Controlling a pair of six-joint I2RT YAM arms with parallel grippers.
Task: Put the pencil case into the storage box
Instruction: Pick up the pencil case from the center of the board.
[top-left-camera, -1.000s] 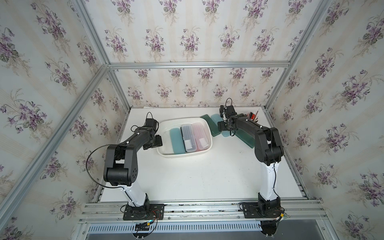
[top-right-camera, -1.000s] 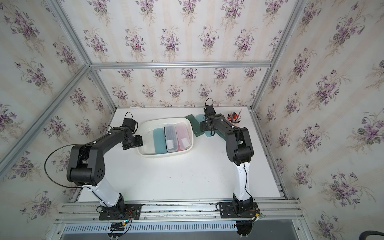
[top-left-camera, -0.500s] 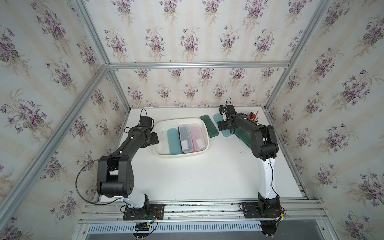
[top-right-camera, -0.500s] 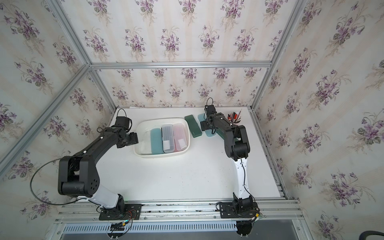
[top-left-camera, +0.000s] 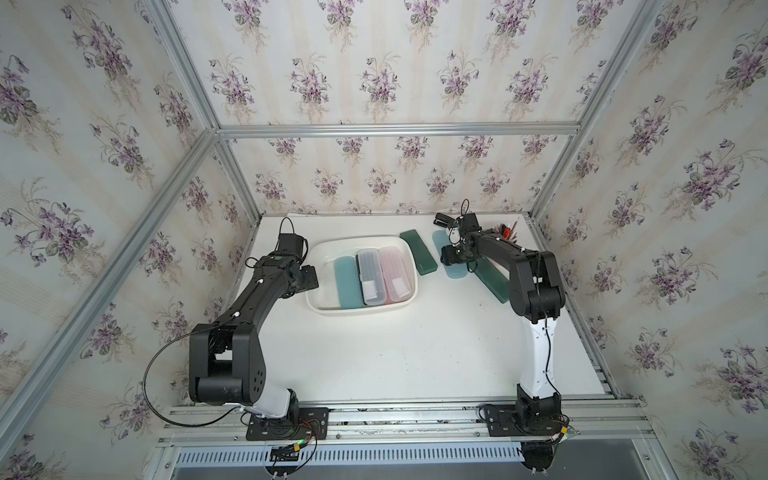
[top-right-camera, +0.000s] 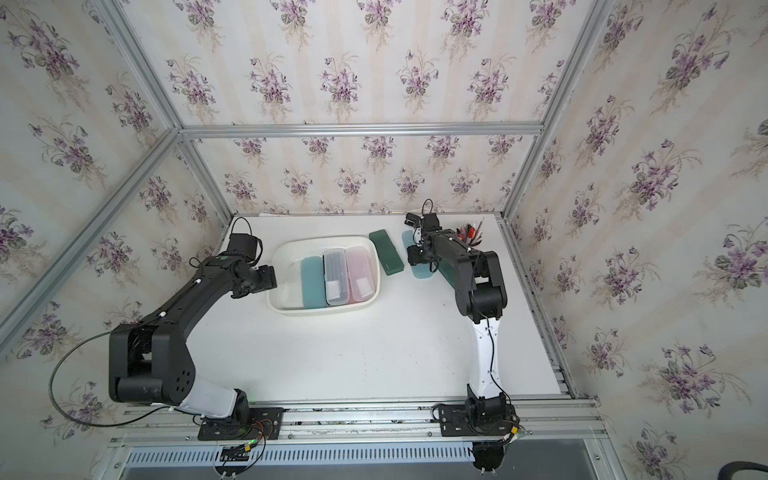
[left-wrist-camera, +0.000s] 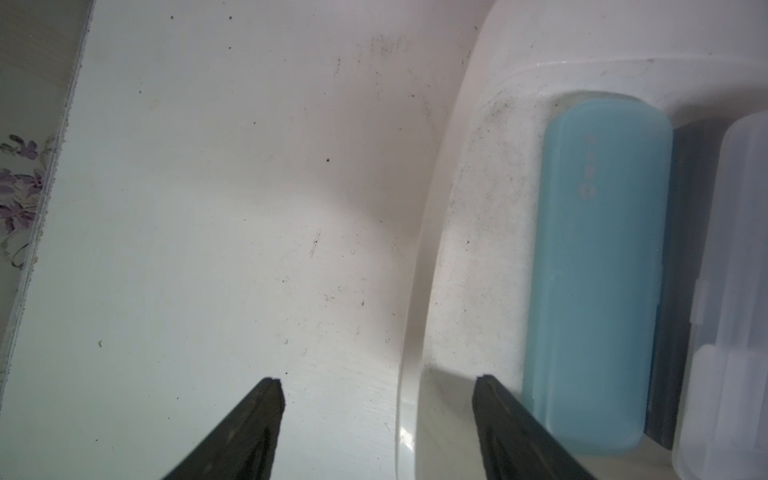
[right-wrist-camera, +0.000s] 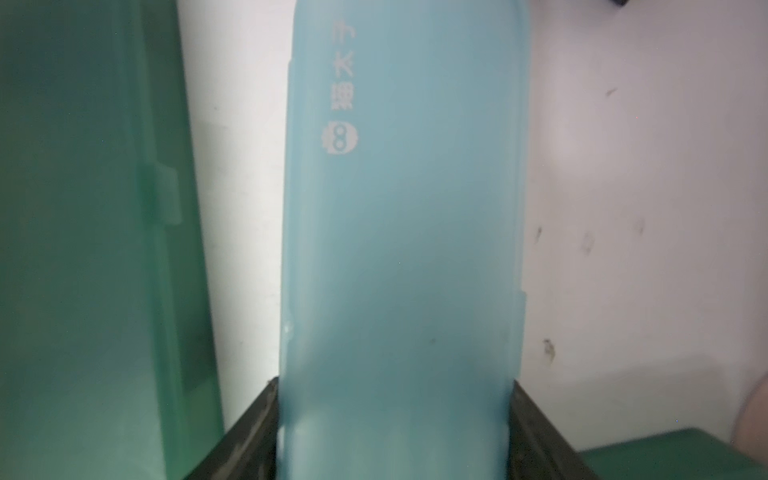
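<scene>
The white storage box (top-left-camera: 361, 309) (top-right-camera: 320, 309) holds a teal, a clear grey and a pink pencil case side by side. A light blue pencil case (top-left-camera: 455, 270) (top-right-camera: 422, 271) (right-wrist-camera: 399, 208) lies flat on the table to the right of the box. My right gripper (top-left-camera: 451, 254) (top-right-camera: 417, 255) (right-wrist-camera: 392, 386) is shut on it, a finger pressed against each long side. My left gripper (top-left-camera: 309, 276) (top-right-camera: 268, 278) (left-wrist-camera: 378, 386) stands open at the box's left side, its fingers astride the rim (left-wrist-camera: 409, 332). The teal case (left-wrist-camera: 598, 270) lies just inside.
A dark green case (top-left-camera: 419, 252) (top-right-camera: 386, 252) (right-wrist-camera: 83, 249) lies between the box and the light blue one. Another green case (top-left-camera: 492, 282) sits under my right arm. A cup of pens (top-left-camera: 507, 230) (top-right-camera: 469, 232) stands at the back right corner, close to the walls.
My right gripper's jaws have closed in onto the light blue pencil case. My left arm swung out and back a little beside the box, its jaws staying open.
</scene>
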